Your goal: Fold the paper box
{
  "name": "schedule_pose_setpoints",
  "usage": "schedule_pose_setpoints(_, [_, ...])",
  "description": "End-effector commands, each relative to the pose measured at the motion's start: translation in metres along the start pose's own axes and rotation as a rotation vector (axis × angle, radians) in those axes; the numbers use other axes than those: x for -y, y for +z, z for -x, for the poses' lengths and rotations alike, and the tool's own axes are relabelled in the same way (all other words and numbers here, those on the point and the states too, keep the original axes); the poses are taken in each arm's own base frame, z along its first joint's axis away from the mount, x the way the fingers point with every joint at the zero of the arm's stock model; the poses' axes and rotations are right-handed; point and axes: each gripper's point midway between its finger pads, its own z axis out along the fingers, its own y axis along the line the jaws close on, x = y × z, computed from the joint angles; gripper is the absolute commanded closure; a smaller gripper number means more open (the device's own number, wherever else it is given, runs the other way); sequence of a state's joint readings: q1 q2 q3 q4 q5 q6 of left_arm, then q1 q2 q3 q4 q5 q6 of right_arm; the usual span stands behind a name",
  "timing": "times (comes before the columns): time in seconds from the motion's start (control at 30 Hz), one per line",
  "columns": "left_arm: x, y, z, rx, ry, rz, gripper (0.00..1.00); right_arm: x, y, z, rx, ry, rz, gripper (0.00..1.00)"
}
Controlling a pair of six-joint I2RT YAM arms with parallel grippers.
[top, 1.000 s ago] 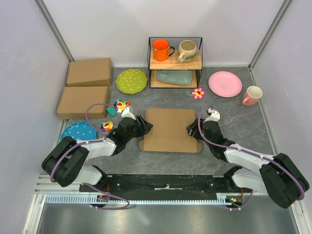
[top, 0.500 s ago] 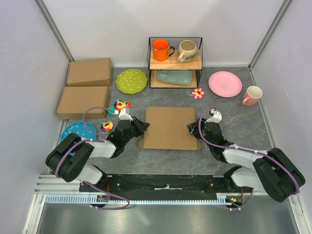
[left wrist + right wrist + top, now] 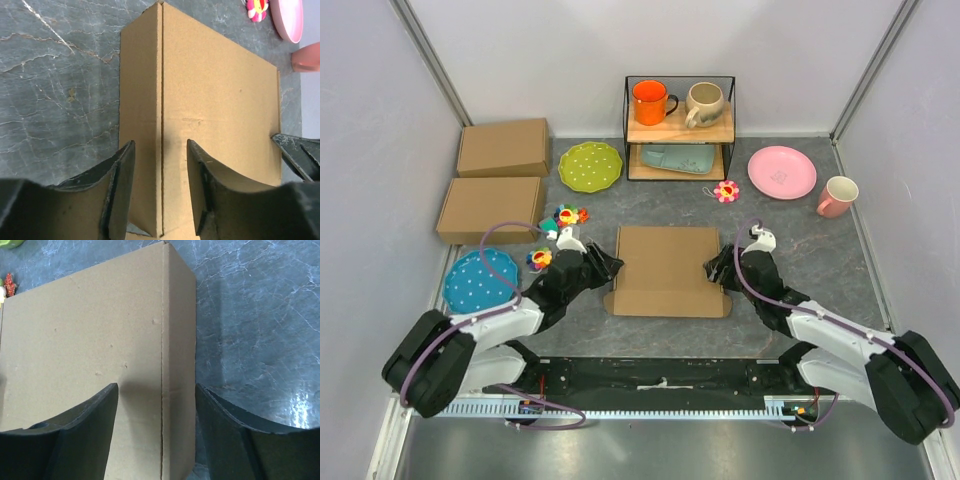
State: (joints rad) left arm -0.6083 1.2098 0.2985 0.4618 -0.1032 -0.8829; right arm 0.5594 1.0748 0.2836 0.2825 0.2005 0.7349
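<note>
The paper box [image 3: 668, 270] sits on the grey table with its lid down but its front flap still untucked, a plain brown cardboard rectangle between my two arms. My left gripper [image 3: 604, 268] is at its left edge. In the left wrist view its jaws stand open astride the box's folded left side [image 3: 141, 115], with the gripper [image 3: 160, 142] centred over the crease. My right gripper [image 3: 718, 267] is at the right edge. In the right wrist view the gripper [image 3: 157, 386] is open, one finger over the lid [image 3: 85, 335] and the other beside the right wall. Neither gripper holds anything.
Two ready-made brown boxes [image 3: 503, 147] [image 3: 490, 208] sit at the back left. A green plate [image 3: 590, 165], a blue plate [image 3: 480, 280], flower toys [image 3: 567, 214] [image 3: 726, 191], a wire rack with mugs [image 3: 680, 125], a pink plate [image 3: 782, 172] and a pink mug [image 3: 838, 196] ring the box.
The left arm's elbow has swung down and left, uncovering the blue plate; its jaws narrowed, then widened. The box has slid slightly nearer. The right gripper stays at the right edge.
</note>
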Motion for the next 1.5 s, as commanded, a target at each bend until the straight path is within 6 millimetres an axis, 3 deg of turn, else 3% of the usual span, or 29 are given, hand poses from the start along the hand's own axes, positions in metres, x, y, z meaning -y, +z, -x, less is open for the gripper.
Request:
schedule_pose_setpoints(0.0, [0.014,-0.015,0.028,0.068,0.015,0.005,0.45,-0.004,-0.015,0.017,-0.002,-0.050,-0.039,0.28])
schedule_pose_setpoints(0.13, [0.033,-0.025,0.054,0.128,0.039,-0.017,0.39,-0.017,-0.022,0.037,0.030,-0.064,-0.022,0.23])
schedule_pose_setpoints(0.27, [0.035,-0.035,0.064,0.149,0.048,-0.003,0.39,-0.028,-0.033,0.057,0.066,-0.080,-0.003,0.23])
schedule_pose_setpoints(0.37, [0.026,-0.045,0.060,0.137,0.048,0.026,0.41,-0.017,-0.046,0.058,0.072,-0.114,-0.039,0.23])
schedule_pose_setpoints(0.43, [0.006,-0.048,0.052,0.128,0.042,0.092,0.42,-0.005,-0.051,0.057,0.086,-0.109,-0.081,0.25])
schedule_pose_setpoints(0.57, [-0.018,-0.053,0.043,0.160,-0.068,0.141,0.55,0.017,-0.055,0.033,0.064,-0.052,-0.111,0.45])
schedule_pose_setpoints(0.6, [-0.028,-0.052,0.034,0.144,-0.081,0.151,0.58,0.019,-0.055,0.030,0.064,-0.035,-0.114,0.56])
schedule_pose_setpoints(0.7, [-0.029,-0.048,0.033,0.145,-0.122,0.106,0.73,0.026,-0.052,0.022,0.059,-0.017,-0.118,0.75])
schedule_pose_setpoints(0.8, [-0.027,-0.040,0.032,0.116,-0.121,0.092,0.86,0.028,-0.046,0.015,0.039,-0.030,-0.123,0.85])
schedule_pose_setpoints(0.9, [-0.028,-0.033,0.028,0.072,-0.120,0.111,0.92,0.027,-0.041,0.012,0.030,-0.029,-0.119,0.86])
schedule_pose_setpoints(0.97, [-0.029,-0.032,0.029,0.075,-0.132,0.119,0.89,0.025,-0.041,0.016,0.044,-0.020,-0.117,0.83])
schedule_pose_setpoints(1.0, [-0.023,-0.034,0.038,0.112,-0.138,0.099,0.84,0.022,-0.043,0.020,0.060,-0.011,-0.107,0.73])
schedule_pose_setpoints(1.03, [-0.022,-0.036,0.042,0.132,-0.139,0.091,0.66,0.016,-0.046,0.030,0.093,0.003,-0.082,0.64])
schedule_pose_setpoints(1.07, [-0.020,-0.038,0.049,0.165,-0.143,0.088,0.54,0.014,-0.048,0.034,0.109,0.011,-0.077,0.47])
schedule_pose_setpoints(1.1, [-0.013,-0.043,0.058,0.197,-0.147,0.063,0.45,0.010,-0.050,0.043,0.135,0.020,-0.072,0.41])
schedule_pose_setpoints(1.13, [-0.009,-0.045,0.064,0.215,-0.140,0.053,0.28,0.006,-0.053,0.048,0.150,0.025,-0.063,0.36])
schedule_pose_setpoints(1.17, [-0.002,-0.047,0.071,0.232,-0.140,0.034,0.22,0.004,-0.053,0.051,0.156,0.030,-0.057,0.29])
schedule_pose_setpoints(1.27, [0.020,-0.046,0.076,0.230,-0.107,-0.067,0.04,-0.007,-0.050,0.055,0.155,0.022,-0.020,0.24])
schedule_pose_setpoints(1.3, [0.029,-0.044,0.078,0.230,-0.097,-0.106,0.04,-0.007,-0.045,0.045,0.118,0.012,-0.014,0.24])
schedule_pose_setpoints(1.37, [0.029,-0.033,0.061,0.145,-0.088,-0.118,0.07,-0.016,-0.039,0.042,0.105,0.011,0.038,0.26])
schedule_pose_setpoints(1.47, [0.026,-0.016,0.034,0.033,-0.088,-0.133,0.21,-0.014,-0.027,0.022,0.058,0.018,0.061,0.31])
